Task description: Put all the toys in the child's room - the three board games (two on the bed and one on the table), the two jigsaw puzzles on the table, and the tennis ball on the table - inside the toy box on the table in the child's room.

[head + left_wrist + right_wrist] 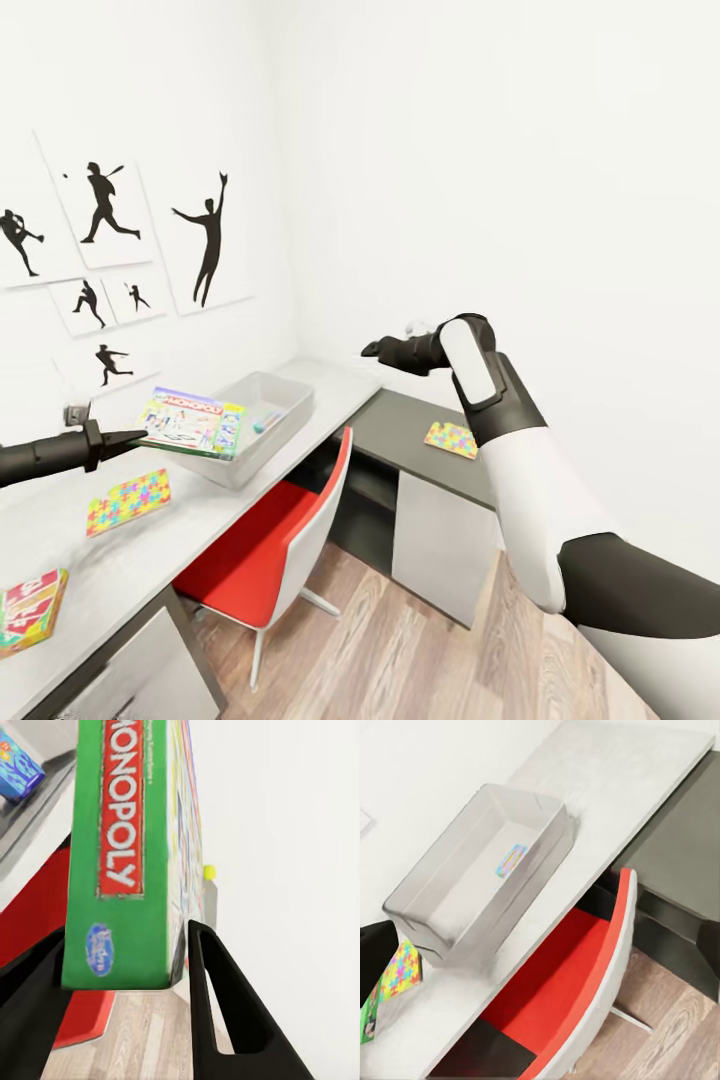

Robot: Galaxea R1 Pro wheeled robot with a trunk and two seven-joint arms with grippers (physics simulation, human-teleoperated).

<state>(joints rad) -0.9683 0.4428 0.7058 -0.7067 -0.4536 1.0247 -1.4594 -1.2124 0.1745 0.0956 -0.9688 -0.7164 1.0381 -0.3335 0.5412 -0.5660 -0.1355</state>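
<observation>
A: Left pincer (135, 436) — state?

B: Clamped on the Monopoly box (192, 421). In the left wrist view both black fingers (214, 1005) sit either side of the box's green edge (124, 855). Head view: the box is held tilted over the near rim of the toy box (290, 410), partly covering it.

A: Toy box where?

B: On the pale desk (120, 560), towards its back end by the wall, near the corner where the lower dark grey section (405, 425) joins. Right wrist view shows it from above (480, 881) w/ one small colourful item (511, 860) lying on its floor; too small to tell what it is.

A: Right pincer?

B: Raised over the dark section, pointing towards the wall corner (375, 349). Can't tell if fingers are apart or together; seen from behind only.

A: Other toys?

B: One jigsaw puzzle (128, 501) flat on the pale desk, mid-way along, btwn the toy box and the front end. 2nd jigsaw puzzle (451, 439) flat on the dark section, near its back edge, just beside the right arm (520, 470) in view. Skip-Bo box (30, 610) at the front end of the pale desk, near the edge.

A: Anything else?

B: Red chair (285, 545) tucked in at the inner corner of the desk, on wood-plank floor (400, 650). Baseball silhouettes (105, 205) on the wall.
</observation>
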